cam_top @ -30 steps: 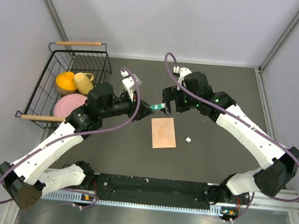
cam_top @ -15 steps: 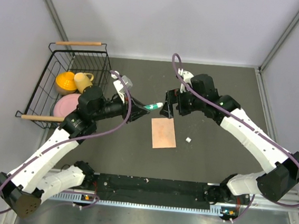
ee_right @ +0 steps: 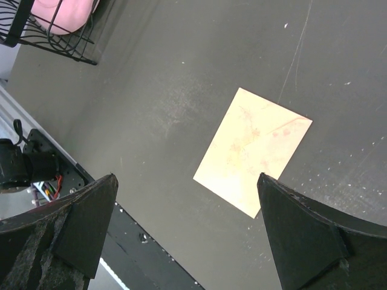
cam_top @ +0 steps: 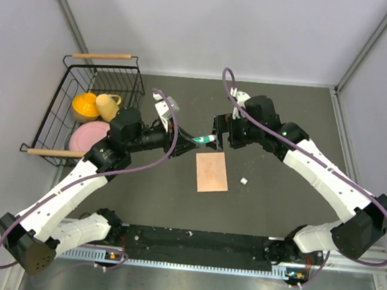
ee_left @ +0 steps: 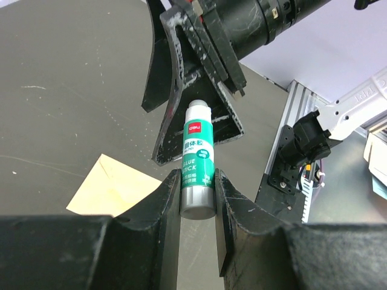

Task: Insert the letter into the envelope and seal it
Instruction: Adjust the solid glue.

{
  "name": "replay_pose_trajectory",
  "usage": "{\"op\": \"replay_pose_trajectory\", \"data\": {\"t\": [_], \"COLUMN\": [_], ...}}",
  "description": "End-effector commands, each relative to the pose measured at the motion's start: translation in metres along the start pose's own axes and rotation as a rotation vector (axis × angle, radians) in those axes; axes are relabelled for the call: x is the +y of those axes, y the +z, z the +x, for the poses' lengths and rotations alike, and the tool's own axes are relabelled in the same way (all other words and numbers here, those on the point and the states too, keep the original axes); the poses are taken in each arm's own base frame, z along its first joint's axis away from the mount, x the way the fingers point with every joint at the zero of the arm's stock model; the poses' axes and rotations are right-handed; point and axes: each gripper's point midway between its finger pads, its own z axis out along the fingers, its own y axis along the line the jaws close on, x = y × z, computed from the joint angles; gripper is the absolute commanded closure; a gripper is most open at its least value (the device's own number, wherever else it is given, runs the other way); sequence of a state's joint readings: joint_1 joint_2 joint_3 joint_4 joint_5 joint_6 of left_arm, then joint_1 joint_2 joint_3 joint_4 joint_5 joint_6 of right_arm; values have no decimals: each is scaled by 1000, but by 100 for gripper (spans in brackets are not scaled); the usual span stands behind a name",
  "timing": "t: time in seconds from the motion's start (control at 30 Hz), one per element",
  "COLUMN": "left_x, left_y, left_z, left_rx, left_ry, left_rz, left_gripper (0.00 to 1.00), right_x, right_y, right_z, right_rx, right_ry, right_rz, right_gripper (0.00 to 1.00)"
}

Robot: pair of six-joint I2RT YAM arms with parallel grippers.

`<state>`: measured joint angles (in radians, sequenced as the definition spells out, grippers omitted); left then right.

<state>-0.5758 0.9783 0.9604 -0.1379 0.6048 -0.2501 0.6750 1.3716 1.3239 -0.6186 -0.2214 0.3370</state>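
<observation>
The peach envelope (cam_top: 211,172) lies flat and closed on the dark table, below and between both grippers; it also shows in the right wrist view (ee_right: 254,148) and partly in the left wrist view (ee_left: 112,190). My left gripper (cam_top: 188,140) is shut on a white-and-green glue stick (ee_left: 198,158), held in the air with its cap end pointing at my right gripper (cam_top: 219,135). My right gripper is open and empty, its fingers (ee_left: 181,78) close to the stick's cap end. The letter is not in view.
A black wire basket (cam_top: 87,111) at the left holds a pink plate, a yellow cup and an orange bowl. A small white cap-like piece (cam_top: 243,181) lies on the table right of the envelope.
My left gripper has held the glue stick in about the same place next to my right gripper. My right gripper has stayed open near the stick's tip.
</observation>
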Motion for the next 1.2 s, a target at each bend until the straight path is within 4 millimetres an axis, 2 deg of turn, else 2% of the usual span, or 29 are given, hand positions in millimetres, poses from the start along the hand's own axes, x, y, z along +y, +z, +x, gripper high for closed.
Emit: {"op": "replay_pose_trajectory", "data": {"t": [0.0,0.23,0.53,0.83,0.97,1.17], "left_x": [-10,-4,5,7,7,4], "left_y": [0,5,14,15,19,25], "left_z": [-34,-31,-14,-9,-10,-9], "left_rx": [-86,-70,0,3,3,5], "left_ry": [49,57,33,14,3,-13], "left_rz": [15,-19,-79,-90,-79,-59], "left_gripper": [100,100,100,100,100,100], "right_x": [12,18,33,49,62,66], "right_y": [-5,-6,-8,-10,-13,-12], "right_z": [-20,-26,-32,-28,-24,-21], "right_rx": [-70,-94,-122,-104,-91,-86], "right_ry": [-43,-81,-138,-125,-135,-145], "right_rz": [-5,9,13,-71,-137,-146], "right_gripper": [1,1,1,1,1,1]}}
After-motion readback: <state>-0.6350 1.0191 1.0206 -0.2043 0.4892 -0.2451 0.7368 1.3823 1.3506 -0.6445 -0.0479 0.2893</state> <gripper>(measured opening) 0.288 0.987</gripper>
